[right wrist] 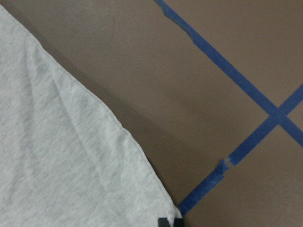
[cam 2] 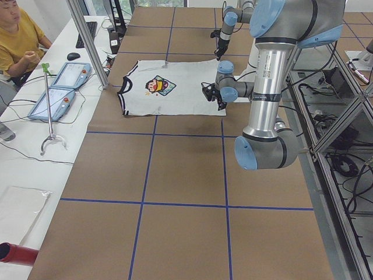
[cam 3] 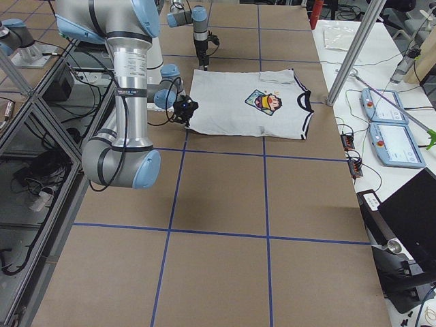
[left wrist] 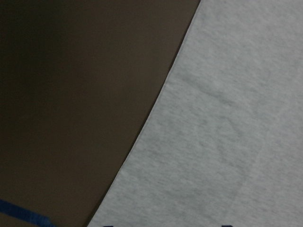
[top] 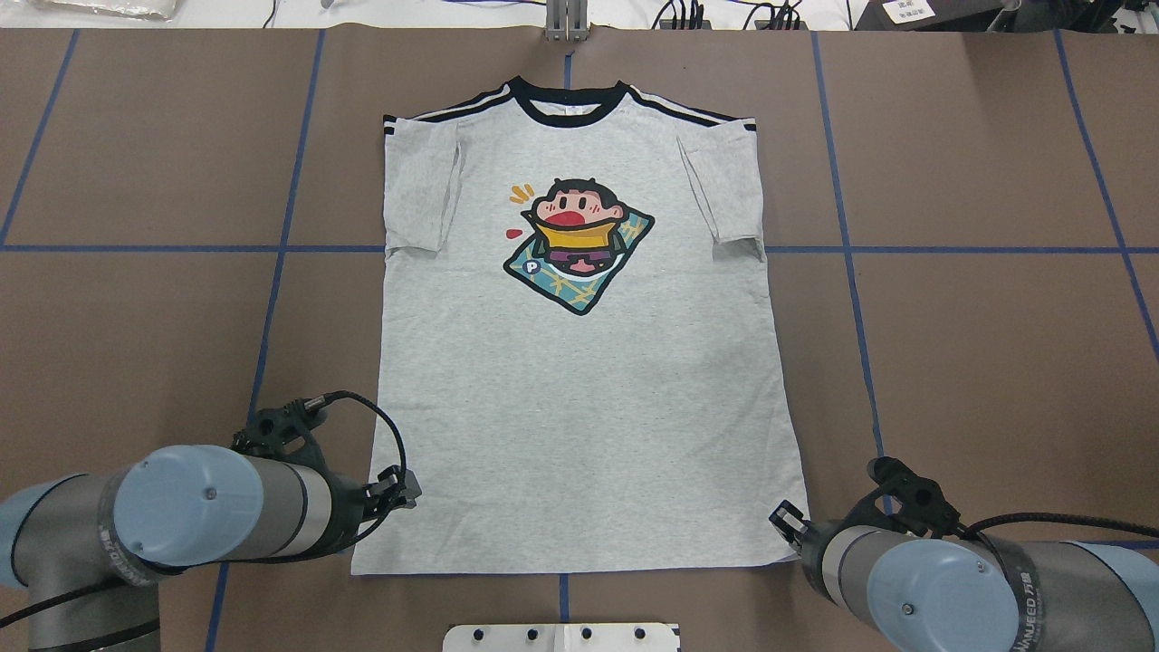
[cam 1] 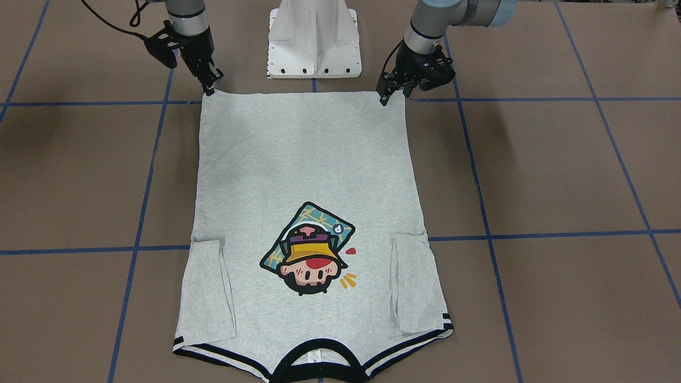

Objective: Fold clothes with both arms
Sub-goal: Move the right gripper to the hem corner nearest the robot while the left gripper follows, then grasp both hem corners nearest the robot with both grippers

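Observation:
The light grey T-shirt (cam 1: 303, 159) (top: 579, 389) lies flat, print up, both sleeves folded inward, collar on the far side from the robot. My left gripper (cam 1: 395, 97) (top: 405, 489) stands open at one hem corner, its fingertips apart over the cloth edge (left wrist: 227, 118). At the other hem corner my right gripper (cam 1: 210, 88) (top: 786, 523) has hold of the cloth, fingers together on the corner (right wrist: 61, 156). Only the hem corner at my left gripper still rests on the table.
The white pedestal base (cam 1: 314, 48) stands just behind the hem. Blue tape lines (cam 1: 558, 234) grid the brown table (cam 1: 558, 170). A person (cam 2: 20, 35) sits at a side desk with teach pendants (cam 2: 58, 87).

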You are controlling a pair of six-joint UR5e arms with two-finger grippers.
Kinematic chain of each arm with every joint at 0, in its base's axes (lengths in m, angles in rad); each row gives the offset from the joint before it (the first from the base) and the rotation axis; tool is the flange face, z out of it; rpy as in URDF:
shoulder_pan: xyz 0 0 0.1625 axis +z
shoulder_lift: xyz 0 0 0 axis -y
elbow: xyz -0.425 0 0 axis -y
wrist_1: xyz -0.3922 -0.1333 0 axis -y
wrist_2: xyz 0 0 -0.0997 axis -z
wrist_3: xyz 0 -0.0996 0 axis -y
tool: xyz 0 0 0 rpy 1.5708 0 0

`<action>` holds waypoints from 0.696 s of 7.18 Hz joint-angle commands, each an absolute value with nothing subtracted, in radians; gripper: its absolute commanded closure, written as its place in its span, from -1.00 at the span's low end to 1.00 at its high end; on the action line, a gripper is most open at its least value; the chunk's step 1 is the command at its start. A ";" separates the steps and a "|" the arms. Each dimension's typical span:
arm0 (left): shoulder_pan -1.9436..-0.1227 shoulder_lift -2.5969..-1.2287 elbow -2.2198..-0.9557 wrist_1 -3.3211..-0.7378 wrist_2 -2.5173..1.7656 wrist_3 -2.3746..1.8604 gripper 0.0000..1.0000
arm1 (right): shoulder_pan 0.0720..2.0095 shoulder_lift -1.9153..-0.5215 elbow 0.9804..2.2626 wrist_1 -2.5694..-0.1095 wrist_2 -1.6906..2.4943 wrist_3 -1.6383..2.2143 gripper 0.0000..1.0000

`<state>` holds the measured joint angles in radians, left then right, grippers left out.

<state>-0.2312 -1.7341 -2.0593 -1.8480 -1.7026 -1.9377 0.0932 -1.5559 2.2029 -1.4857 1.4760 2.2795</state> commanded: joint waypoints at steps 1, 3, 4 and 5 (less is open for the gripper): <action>-0.192 -1.698 -2.060 -1.842 -1.687 -1.986 -0.56 | 0.094 -1.557 2.204 -1.486 1.477 2.279 1.00; -0.166 -1.697 -2.056 -1.842 -1.687 -1.991 -0.52 | 0.094 -1.555 2.204 -1.485 1.477 2.279 1.00; -0.161 -1.697 -2.056 -1.842 -1.687 -1.991 -0.48 | 0.094 -1.555 2.204 -1.486 1.477 2.279 1.00; -0.158 -1.697 -2.054 -1.842 -1.687 -1.991 -0.44 | 0.094 -1.555 2.204 -1.485 1.477 2.278 1.00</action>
<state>-0.1647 -1.6972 -2.0557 -1.8423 -1.6875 -1.9904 0.0936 -1.5556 2.2045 -1.4857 1.4772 2.2791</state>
